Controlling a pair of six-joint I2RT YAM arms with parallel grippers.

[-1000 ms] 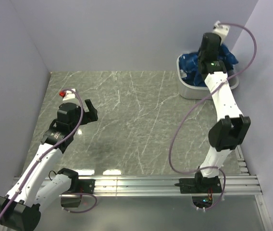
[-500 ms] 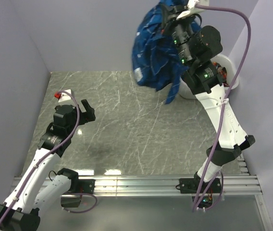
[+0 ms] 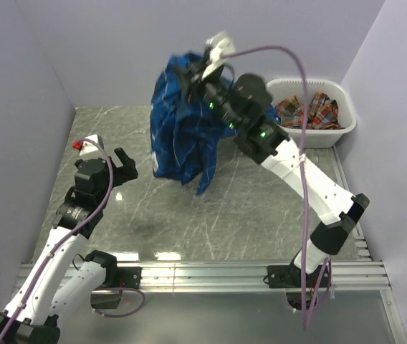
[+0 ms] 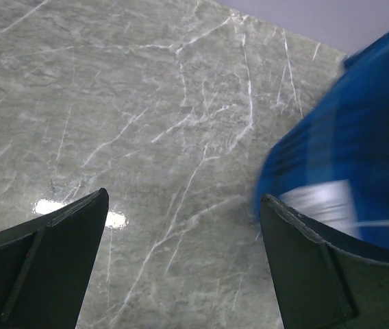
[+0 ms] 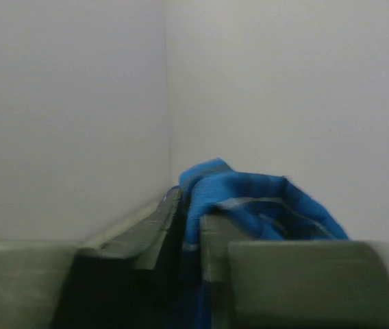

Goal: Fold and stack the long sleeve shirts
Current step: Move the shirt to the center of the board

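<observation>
**Blue shirt hanging from right jaws; left jaws spread**

Right jaws: raised high over the back of the table [image 3: 225, 208], pinching a bunch of the blue plaid shirt [image 3: 178, 132]. In the right wrist view, a fold of blue cloth sits squeezed in the narrow gap between the two dark fingers [image 5: 146, 240] and bulges out past their tips.

Blue shirt: hangs below the grip as a loose bundle, with thin white lines visible on the royal blue. One trailing piece dangles lowest. I cannot tell from the top view whether it touches the marble.

Left jaws: spread wide, gripping nothing, well above the left side of the table and facing the hanging shirt. In the left wrist view, both fingers [image 4: 51, 267] sit at the bottom corners with grey marble between them. The blue cloth is blurred at the right, beyond the right-hand finger.

Red-orange plaid shirt [image 3: 311, 111]: crumpled inside the white plastic basket [image 3: 318, 137] at the far right corner of the table, well apart from the blue one.
</observation>
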